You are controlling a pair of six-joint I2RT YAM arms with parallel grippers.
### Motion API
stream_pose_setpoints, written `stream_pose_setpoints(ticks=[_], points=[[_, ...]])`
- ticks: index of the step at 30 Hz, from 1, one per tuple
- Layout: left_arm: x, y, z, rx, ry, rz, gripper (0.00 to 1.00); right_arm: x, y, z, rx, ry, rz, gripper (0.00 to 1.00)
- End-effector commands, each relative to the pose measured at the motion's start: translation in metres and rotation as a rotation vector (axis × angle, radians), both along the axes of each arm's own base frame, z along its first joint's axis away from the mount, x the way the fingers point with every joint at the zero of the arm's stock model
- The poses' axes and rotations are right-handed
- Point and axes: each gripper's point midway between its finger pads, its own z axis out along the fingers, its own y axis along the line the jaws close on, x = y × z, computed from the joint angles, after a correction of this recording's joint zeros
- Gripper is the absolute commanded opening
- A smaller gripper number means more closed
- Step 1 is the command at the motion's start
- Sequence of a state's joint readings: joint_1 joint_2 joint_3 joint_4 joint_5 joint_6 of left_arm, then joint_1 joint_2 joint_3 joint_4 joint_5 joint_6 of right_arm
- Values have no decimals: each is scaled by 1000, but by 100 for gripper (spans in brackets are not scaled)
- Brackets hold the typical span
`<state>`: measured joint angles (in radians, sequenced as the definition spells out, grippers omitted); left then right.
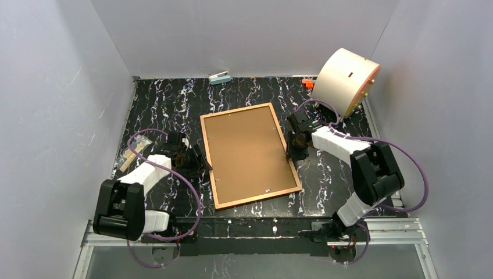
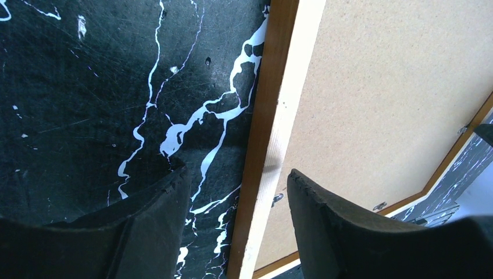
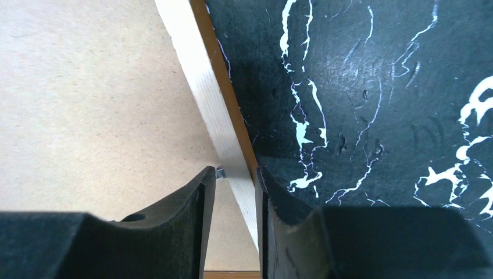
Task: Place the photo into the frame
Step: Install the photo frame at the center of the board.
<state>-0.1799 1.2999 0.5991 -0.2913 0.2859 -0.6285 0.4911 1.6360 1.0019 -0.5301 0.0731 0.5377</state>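
Top external: brown backing board [image 1: 250, 154] lies inside the frame [image 1: 236, 110].

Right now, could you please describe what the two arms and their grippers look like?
The left arm and the right arm are alike: white links between chunky black joint housings. A purple cable loops loosely beside each. The left gripper and the right gripper each have two broad matte black fingers with finely ridged inner edges.
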Motion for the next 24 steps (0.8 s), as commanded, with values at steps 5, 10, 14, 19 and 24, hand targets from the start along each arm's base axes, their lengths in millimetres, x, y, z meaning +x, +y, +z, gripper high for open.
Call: stream_pose_setpoints(ticks=[5,10,14,19,24], points=[[-5,0,2,3,12,-10,61,14,-2,38,19,-110,-38,48],[-8,1,2,6,19,-12,62,12,1,42,39,-112,-11,51],[-11,0,2,1,24,-18,64,-1,10,46,101,-85,40,51],[-15,-2,1,-14,38,-18,72,-28,29,53,221,-50,96,52],[-17,-3,1,-22,43,-12,74,-50,49,48,291,-21,142,52]])
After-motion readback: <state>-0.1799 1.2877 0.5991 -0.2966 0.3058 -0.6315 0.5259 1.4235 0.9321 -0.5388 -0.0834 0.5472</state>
